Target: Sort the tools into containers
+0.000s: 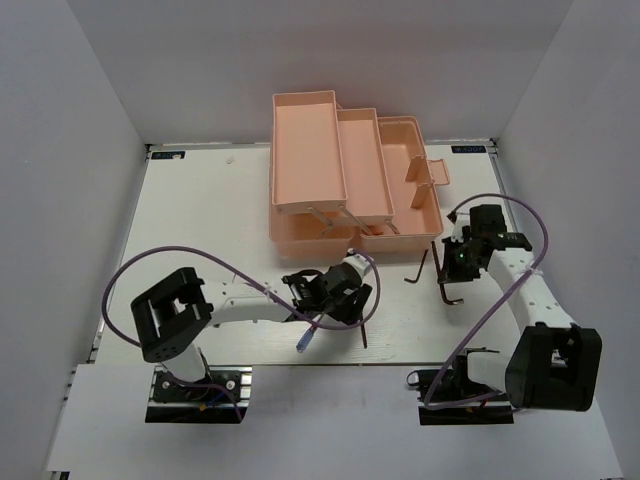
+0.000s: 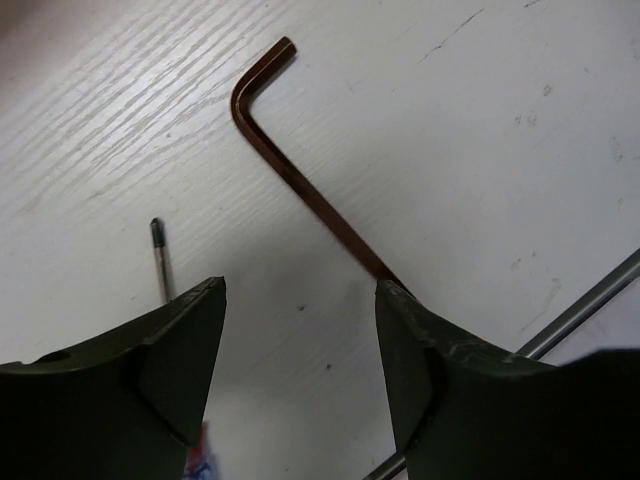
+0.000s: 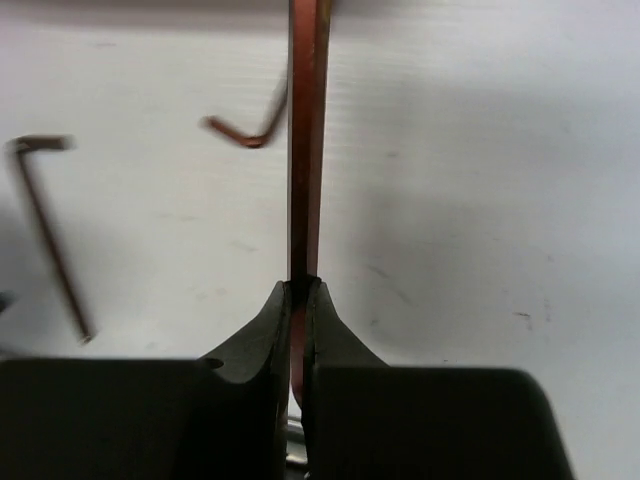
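My right pincer (image 3: 303,287): clamped tight on a hex key (image 3: 305,150), whose shaft sticks straight out ahead. My left pincer (image 2: 300,290): spread wide above the desk (image 2: 480,120). A second hex key (image 2: 300,180) lies just ahead, its long end running under one finger. Pink toolbox (image 1: 308,150): beyond both.

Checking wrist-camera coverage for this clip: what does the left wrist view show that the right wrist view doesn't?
Left wrist only: the left hand, open, and a thin metal screwdriver shaft lying by it. Right wrist only: the right hand, shut on a brown L-shaped metal hex key running up the frame. Both: the white wood-grain table with loose hex keys lying on it; whether the same, unclear.
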`<state>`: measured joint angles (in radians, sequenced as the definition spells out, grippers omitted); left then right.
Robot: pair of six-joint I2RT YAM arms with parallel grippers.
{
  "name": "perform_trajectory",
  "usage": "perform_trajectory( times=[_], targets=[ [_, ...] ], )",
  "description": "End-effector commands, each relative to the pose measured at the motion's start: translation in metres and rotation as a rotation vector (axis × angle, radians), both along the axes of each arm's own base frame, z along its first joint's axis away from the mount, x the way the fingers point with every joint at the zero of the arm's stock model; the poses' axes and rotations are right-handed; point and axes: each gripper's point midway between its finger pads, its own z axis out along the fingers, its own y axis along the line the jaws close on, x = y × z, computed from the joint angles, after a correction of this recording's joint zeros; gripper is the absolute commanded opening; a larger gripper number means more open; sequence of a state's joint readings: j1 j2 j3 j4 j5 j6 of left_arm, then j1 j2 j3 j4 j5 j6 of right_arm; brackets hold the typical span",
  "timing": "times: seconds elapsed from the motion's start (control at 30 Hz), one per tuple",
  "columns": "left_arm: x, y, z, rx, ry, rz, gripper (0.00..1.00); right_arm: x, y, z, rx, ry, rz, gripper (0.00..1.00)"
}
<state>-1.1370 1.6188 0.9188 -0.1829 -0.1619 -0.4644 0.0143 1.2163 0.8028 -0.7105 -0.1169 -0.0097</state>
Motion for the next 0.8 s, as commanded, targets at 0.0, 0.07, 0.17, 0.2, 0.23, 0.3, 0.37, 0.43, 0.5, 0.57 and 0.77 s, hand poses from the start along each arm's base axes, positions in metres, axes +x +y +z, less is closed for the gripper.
perform_trajectory(
  times=[0.0,0.07,0.17,0.2,0.23,0.3,0.37,0.43,0.5,0.57,0.77],
  targets=[
    [0.006,-0.028,0.022,-0.069,-0.040,0.024,0.72,-0.012,0.043,0.050,0.227,-0.028,0.241,0.00],
    [0.008,-0.034,0.024,-0.069,-0.040,0.024,0.72,-0.032,0.055,0.069,0.301,0.036,0.344,0.00],
    [0.006,-0.042,0.016,-0.033,-0.029,0.035,0.74,-0.029,0.060,0.083,0.321,-0.005,0.389,0.00],
    [0.008,-0.043,0.013,-0.016,-0.025,0.048,0.74,-0.014,0.059,0.088,0.307,-0.075,0.391,0.00],
    [0.011,-0.046,0.006,0.009,-0.024,0.055,0.74,-0.006,0.060,0.096,0.310,-0.098,0.369,0.00],
    [0.009,-0.044,-0.005,0.041,-0.011,0.072,0.74,0.012,0.062,0.114,0.312,-0.156,0.369,0.00],
    [0.010,-0.044,-0.010,0.053,-0.002,0.093,0.74,0.029,0.065,0.123,0.341,-0.123,0.364,0.00],
    [0.009,-0.040,-0.013,0.057,0.004,0.114,0.74,0.054,0.065,0.133,0.337,-0.151,0.339,0.00],
    [0.009,-0.040,-0.018,0.060,0.015,0.125,0.74,0.075,0.063,0.138,0.321,-0.176,0.298,0.00],
    [0.007,-0.037,-0.026,0.081,0.027,0.132,0.74,0.102,0.059,0.123,0.298,-0.157,0.267,0.00],
    [0.007,-0.035,-0.044,0.133,0.053,0.160,0.60,0.185,0.071,0.111,0.272,-0.141,0.203,0.18]
  ],
)
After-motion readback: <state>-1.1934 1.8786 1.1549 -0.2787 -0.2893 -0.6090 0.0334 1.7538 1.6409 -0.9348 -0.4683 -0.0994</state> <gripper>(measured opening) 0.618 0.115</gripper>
